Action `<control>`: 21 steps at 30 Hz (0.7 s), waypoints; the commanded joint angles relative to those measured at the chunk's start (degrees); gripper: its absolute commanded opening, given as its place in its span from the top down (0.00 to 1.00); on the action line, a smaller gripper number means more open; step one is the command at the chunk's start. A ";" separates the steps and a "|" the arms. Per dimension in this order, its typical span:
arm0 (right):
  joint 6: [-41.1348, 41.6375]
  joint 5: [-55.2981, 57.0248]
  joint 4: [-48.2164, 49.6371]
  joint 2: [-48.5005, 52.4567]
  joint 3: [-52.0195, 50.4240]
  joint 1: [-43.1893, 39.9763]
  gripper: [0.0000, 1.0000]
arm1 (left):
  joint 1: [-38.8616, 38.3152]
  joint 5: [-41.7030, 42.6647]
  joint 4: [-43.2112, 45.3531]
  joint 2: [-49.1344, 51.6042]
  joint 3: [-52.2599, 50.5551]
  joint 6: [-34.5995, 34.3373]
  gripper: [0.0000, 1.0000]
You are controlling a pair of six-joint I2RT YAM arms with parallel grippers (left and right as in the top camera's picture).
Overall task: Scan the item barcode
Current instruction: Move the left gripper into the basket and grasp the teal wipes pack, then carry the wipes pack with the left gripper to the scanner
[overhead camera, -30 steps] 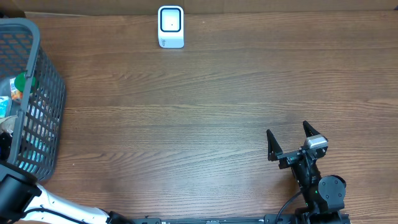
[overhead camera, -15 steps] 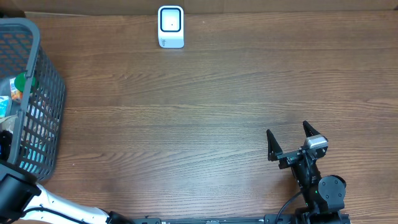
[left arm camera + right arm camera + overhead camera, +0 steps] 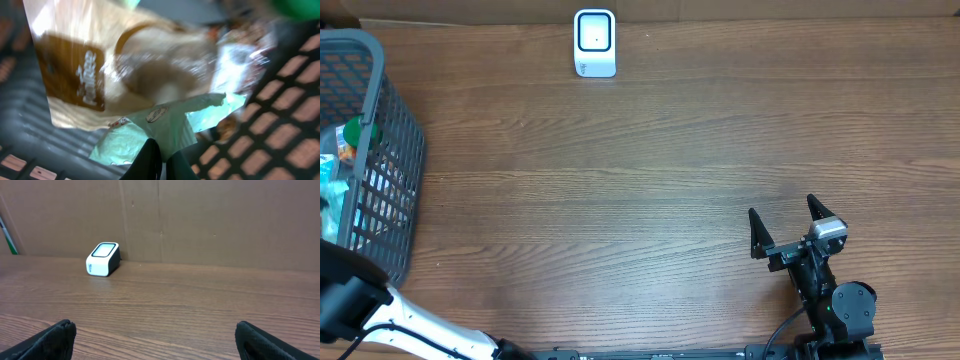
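Note:
Inside the grey basket [image 3: 382, 150], my left gripper [image 3: 162, 152] is shut on the lower edge of a mint-green packet [image 3: 170, 122]. Its dark fingers [image 3: 150, 160] pinch the packet from below. No barcode shows on the packet. A tan pouch [image 3: 85, 65] with white lettering on a brown patch lies behind it. The overhead view mostly cuts off the left jaws at its left edge. A white scanner [image 3: 594, 42] stands at the table's far edge, also visible in the right wrist view as the scanner [image 3: 103, 258]. My right gripper [image 3: 785, 222] rests open near the front right, nothing between its fingers [image 3: 60, 335].
The basket at the far left holds several packets, plus something with a green cap [image 3: 360, 130]. Its mesh wall [image 3: 295, 100] closes in right of the left gripper. A brown cardboard wall [image 3: 200, 220] backs the wooden table [image 3: 650, 180].
The left gripper has shut on the mint-green packet in the basket, and the left arm has shifted slightly. The right arm has not moved.

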 commanded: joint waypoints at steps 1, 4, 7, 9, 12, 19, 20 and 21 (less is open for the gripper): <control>-0.07 -0.26 0.26 -0.52 -0.61 -0.07 0.00 | -2.56 -0.07 0.22 -6.08 5.92 -5.40 0.96; -0.04 -0.26 0.26 -0.52 -0.61 -0.07 0.00 | -4.13 -0.07 0.79 -9.31 9.99 -9.33 0.96; -0.07 -0.26 0.26 -0.52 -0.61 -0.07 0.00 | -5.22 0.15 0.98 -12.13 13.84 -13.05 0.96; -0.07 -0.26 0.24 -0.52 -0.61 -0.07 0.00 | -6.27 1.62 0.98 -14.64 16.94 -15.15 0.96; -0.07 -0.26 0.24 -0.52 -0.61 -0.07 0.00 | -7.56 5.84 0.98 -17.55 19.28 -16.46 0.96; -0.07 -0.26 0.26 -0.52 -0.61 -0.07 0.00 | -14.88 13.11 0.57 -26.18 20.52 -18.12 0.96; -0.04 -0.26 0.24 -0.52 -0.59 -0.07 0.00 | -16.57 13.42 0.02 -27.19 20.52 -18.32 0.96; -0.07 -0.26 0.24 -0.52 -0.61 -0.07 0.00 | -18.84 13.42 -0.72 -28.20 20.52 -19.23 0.95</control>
